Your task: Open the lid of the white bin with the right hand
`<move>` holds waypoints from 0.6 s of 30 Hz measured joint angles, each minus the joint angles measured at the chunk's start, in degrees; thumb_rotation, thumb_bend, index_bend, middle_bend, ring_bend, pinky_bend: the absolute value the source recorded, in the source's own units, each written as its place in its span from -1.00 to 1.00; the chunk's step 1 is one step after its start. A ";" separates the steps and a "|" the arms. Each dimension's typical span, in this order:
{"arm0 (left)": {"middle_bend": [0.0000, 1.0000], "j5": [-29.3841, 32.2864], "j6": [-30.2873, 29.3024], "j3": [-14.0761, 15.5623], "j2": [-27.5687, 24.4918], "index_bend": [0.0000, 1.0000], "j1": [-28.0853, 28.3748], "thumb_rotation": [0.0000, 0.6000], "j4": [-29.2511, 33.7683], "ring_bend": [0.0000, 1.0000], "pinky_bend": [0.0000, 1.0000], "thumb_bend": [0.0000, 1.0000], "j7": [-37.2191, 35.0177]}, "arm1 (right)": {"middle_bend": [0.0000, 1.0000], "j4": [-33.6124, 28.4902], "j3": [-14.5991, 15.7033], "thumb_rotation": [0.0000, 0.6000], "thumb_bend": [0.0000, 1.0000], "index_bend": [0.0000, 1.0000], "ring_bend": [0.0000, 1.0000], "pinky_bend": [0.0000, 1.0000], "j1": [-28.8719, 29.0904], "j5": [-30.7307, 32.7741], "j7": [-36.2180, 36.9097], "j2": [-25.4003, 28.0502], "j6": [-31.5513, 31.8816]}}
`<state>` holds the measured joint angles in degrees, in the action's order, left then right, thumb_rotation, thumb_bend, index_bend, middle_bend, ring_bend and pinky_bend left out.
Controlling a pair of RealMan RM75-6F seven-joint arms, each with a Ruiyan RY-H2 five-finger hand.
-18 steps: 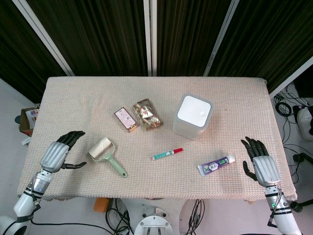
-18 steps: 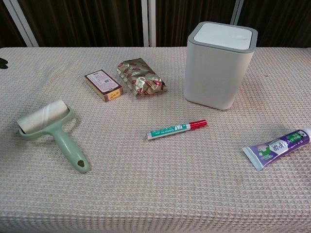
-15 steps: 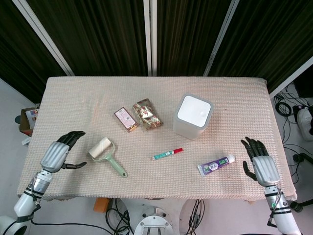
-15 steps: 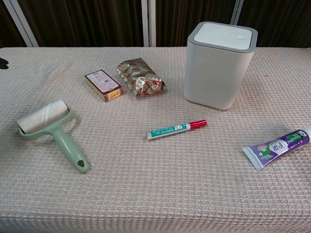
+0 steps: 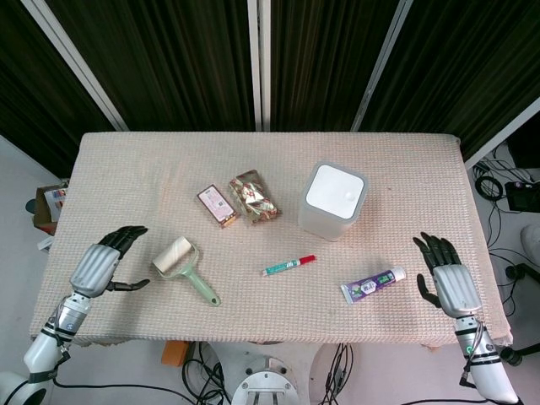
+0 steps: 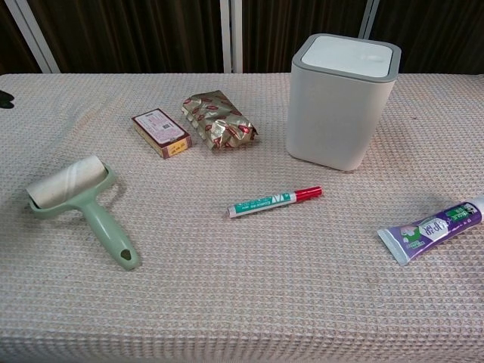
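Observation:
The white bin (image 5: pixel 332 202) (image 6: pixel 339 100) stands upright right of the table's centre, its white lid (image 5: pixel 335 191) (image 6: pixel 349 54) lying flat and closed inside a grey rim. My right hand (image 5: pixel 447 277) hovers at the table's front right corner, well to the right of and nearer than the bin, fingers spread and holding nothing. My left hand (image 5: pixel 103 264) hovers at the front left edge, fingers loosely apart and empty. The chest view shows neither hand's palm, only a dark fingertip at its far left edge.
A purple toothpaste tube (image 5: pixel 373 284) lies between my right hand and the bin. A red-capped marker (image 5: pixel 288 265), a green lint roller (image 5: pixel 184 267), a small red box (image 5: pixel 217 205) and a shiny foil packet (image 5: pixel 254 197) lie left of the bin.
My right hand has crept slightly up and to the left, toward the bin. Nothing else has moved.

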<state>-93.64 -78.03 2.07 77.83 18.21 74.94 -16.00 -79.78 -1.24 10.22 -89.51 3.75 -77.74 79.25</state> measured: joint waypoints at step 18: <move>-0.76 0.25 2.11 0.28 0.78 -0.75 1.13 0.54 -0.39 -0.78 -0.55 -0.75 -1.21 | -0.46 -16.97 -11.92 1.00 0.52 -1.00 -1.00 -1.00 12.81 6.00 -26.96 4.64 -8.71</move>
<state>-93.40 -75.93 2.35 78.60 19.34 74.56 -17.21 -96.75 -13.16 23.03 -83.51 -23.21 -73.09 70.54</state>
